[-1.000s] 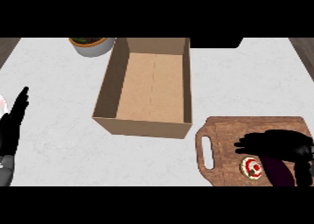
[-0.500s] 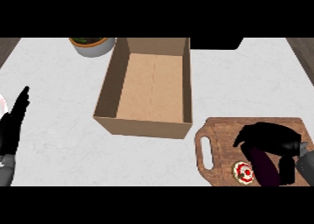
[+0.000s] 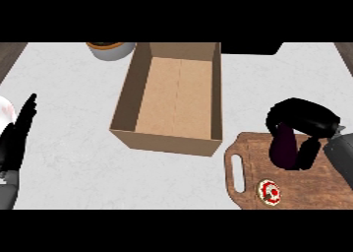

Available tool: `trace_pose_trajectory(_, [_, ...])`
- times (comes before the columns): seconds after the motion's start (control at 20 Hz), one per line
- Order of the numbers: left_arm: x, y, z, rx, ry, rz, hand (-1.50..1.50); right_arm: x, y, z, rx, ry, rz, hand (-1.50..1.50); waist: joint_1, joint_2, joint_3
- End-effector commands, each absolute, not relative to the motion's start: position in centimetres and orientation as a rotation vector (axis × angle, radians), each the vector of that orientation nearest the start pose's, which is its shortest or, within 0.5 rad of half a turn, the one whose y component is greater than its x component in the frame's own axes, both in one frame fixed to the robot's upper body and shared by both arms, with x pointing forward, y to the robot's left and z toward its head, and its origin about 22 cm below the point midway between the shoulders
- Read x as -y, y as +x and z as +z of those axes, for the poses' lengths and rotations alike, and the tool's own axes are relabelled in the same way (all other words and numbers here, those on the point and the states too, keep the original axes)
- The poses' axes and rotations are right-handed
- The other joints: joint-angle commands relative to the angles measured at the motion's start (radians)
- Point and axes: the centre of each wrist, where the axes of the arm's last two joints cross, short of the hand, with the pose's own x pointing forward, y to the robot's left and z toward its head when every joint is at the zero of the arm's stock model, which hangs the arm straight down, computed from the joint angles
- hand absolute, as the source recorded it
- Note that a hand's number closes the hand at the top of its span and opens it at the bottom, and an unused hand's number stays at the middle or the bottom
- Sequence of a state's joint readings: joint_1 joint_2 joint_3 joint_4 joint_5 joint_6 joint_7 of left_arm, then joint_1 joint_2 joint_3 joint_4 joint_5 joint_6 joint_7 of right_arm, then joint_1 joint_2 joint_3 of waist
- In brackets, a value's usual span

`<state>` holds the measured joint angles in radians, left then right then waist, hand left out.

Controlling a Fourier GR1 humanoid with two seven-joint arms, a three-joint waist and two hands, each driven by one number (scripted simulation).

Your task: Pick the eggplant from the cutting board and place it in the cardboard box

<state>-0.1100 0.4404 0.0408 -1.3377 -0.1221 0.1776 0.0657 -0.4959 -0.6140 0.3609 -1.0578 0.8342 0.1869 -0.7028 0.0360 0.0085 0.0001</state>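
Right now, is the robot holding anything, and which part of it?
Yes. The right hand has its fingers curled round the upper end of the eggplant, above the cutting board. The left hand holds nothing.

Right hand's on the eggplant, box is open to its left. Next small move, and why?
Probably lift a little more, then carry left. The right hand is curled round the eggplant, which hangs over the cutting board. The cardboard box wall stands between them, so it likely needs height to clear the rim first.

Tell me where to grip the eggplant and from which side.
Grip the eggplant around its middle, from above and the right. It hangs upright above the cutting board, so fingers wrap across its narrow width, as the right robot hand does now.
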Motion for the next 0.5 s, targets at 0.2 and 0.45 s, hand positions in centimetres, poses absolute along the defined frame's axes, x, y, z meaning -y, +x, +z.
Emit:
trace_pose_trajectory(0.2, [-34.6,28.5,2.8,1.412,0.622,-0.258,0.0,32.0,41.6,10.3,1.742,-0.612,1.61,1.5,0.041,0.022,0.003])
trace_pose_trajectory(0.45, [-33.5,28.0,2.3,1.416,0.611,-0.263,0.0,32.1,43.6,16.1,2.1,-0.597,1.447,1.5,0.04,0.015,0.004])
